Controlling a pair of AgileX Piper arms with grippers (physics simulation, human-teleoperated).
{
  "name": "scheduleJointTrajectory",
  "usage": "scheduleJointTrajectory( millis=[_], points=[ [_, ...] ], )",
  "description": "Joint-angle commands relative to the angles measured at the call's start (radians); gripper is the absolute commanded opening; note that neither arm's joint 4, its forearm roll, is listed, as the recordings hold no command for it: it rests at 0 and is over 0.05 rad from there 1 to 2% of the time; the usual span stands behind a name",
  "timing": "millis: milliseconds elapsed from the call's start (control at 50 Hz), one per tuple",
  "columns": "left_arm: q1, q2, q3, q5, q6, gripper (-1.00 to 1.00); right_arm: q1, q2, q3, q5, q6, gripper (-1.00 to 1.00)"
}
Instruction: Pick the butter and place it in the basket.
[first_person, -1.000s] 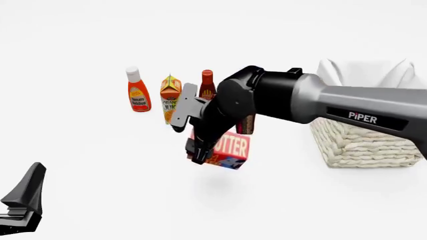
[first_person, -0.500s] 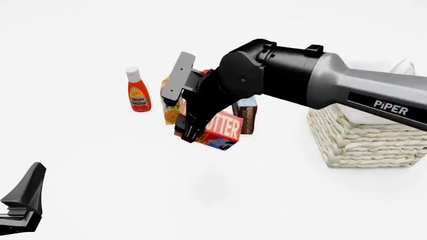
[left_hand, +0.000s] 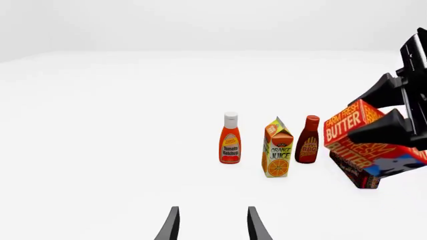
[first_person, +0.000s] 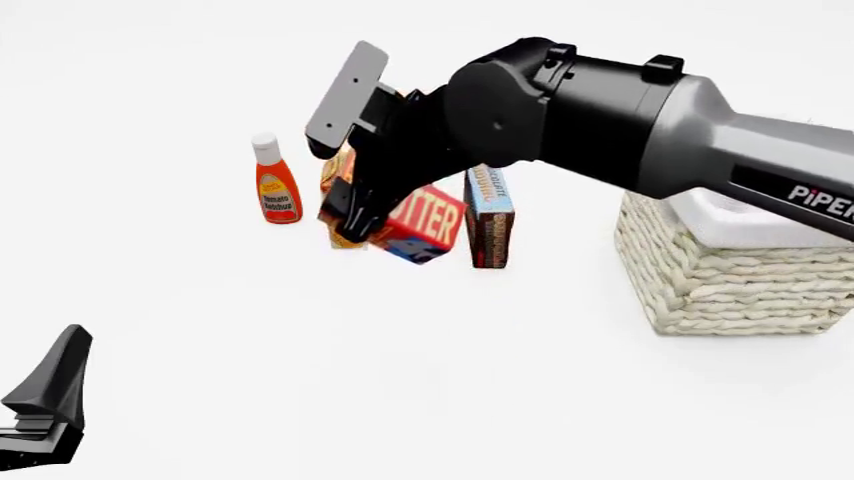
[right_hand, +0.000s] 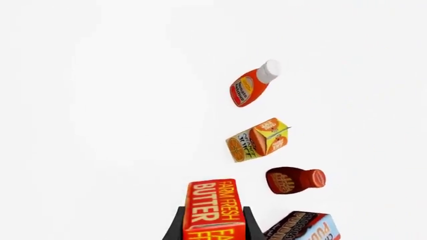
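Note:
The butter (first_person: 427, 222), a red box with yellow lettering, hangs tilted in the air above the table, left of the basket (first_person: 721, 285). My right gripper (first_person: 355, 228) is shut on it, one finger on each side, as the right wrist view shows around the butter (right_hand: 212, 205). In the left wrist view the butter (left_hand: 353, 131) floats at the far right, above the pudding box. The pale wicker basket with its white lining stands at the right. My left gripper (first_person: 48, 400) rests low at the near left, open and empty (left_hand: 212, 227).
A ketchup bottle (first_person: 276, 182), an orange juice carton (left_hand: 277, 148) and a dark BBQ sauce bottle (left_hand: 308, 140) stand in a row behind the butter. The brown-and-blue pudding box (first_person: 490, 218) stands upright between the butter and the basket.
My right arm has lifted the butter higher and carried it left and farther away, in front of the BBQ sauce bottle. The pudding box has come further into view. The left arm stays still.

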Motion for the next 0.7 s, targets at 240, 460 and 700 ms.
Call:
scheduleJointTrajectory(
  millis=[240, 460, 700],
  points=[
    [0.0, 0.0, 0.0, 0.0, 0.0, 1.0, -0.006, -0.022, -0.074, -0.086, 0.066, -1.0],
    [0.0, 0.0, 0.0, 0.0, 0.0, 1.0, -0.023, -0.022, -0.088, -0.125, 0.093, -1.0],
    [0.0, 0.0, 0.0, 0.0, 0.0, 1.0, -0.055, -0.044, -0.088, -0.177, 0.13, -1.0]
  ],
)
